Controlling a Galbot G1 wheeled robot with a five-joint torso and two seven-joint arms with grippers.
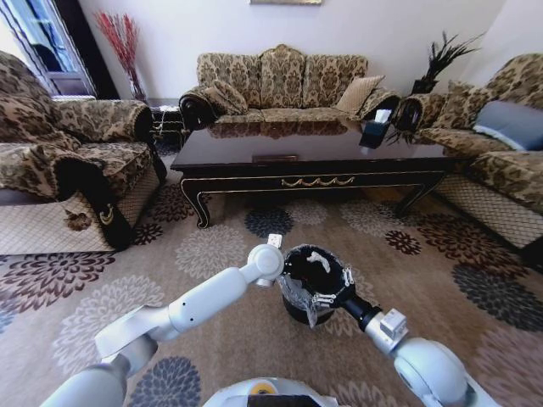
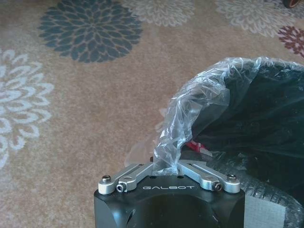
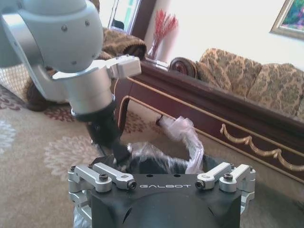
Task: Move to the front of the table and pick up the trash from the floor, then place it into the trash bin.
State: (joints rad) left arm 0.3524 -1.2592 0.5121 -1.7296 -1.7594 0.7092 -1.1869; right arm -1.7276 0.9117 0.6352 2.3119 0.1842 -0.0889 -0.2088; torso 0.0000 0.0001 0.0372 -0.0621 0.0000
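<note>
The trash bin [image 1: 310,284] stands on the patterned carpet [image 1: 407,280], on the robot's side of the desk [image 1: 314,153] and well apart from its gold-trimmed front rail. Both claws meet at the bin.

The left claw [image 2: 167,167] sits at the bin's rim on the side away from the right arm. Its linkage is drawn together and a bunched fold of the clear plastic bag [image 2: 190,114] is pinched between its fingers, so it is closed on the bin's liner. Just beyond that fold, at the bin's edge, a small red and white scrap [image 2: 195,147] shows; whether it lies inside the bin or on the rim cannot be told.

The right claw [image 3: 161,173] hangs over the bin's opposite rim, with the bin directly under it. Its linkage is spread wide, so it is open and holds nothing. A white crumpled piece [image 1: 320,259] is above the bin's rim, seen against the dark interior.

A sofa [image 1: 280,80] stands behind the desk.
</note>
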